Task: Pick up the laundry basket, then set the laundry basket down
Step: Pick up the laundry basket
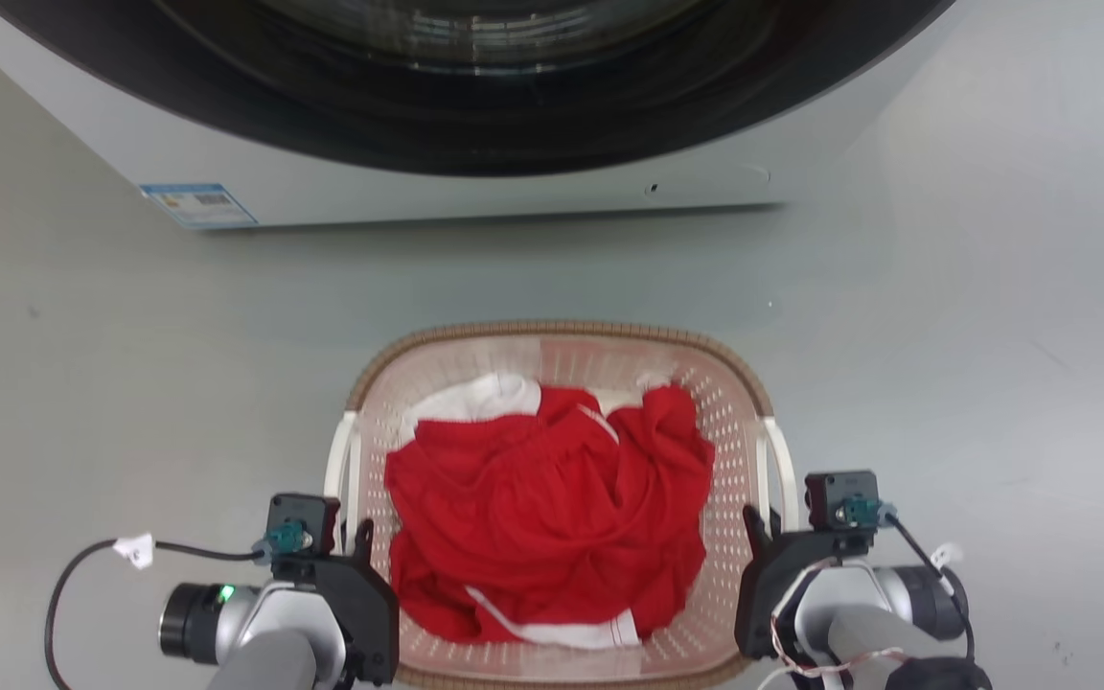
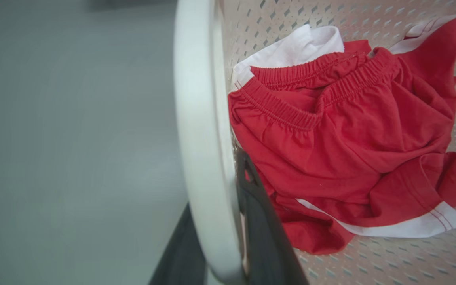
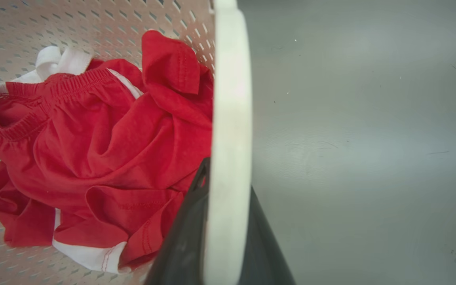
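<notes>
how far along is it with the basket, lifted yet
Done: the reach. The left gripper has its fingers either side of the left handle of the basket, the right gripper likewise on the right handle; both look clamped. In hand: the lift, though I cannot tell whether the basket is off the floor. Left: setting it down.

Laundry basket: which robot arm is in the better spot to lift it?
Neither beats the other. The left gripper pinches the left handle, and the right gripper pinches the right handle. Lifting the laundry basket level probably needs both.
</notes>
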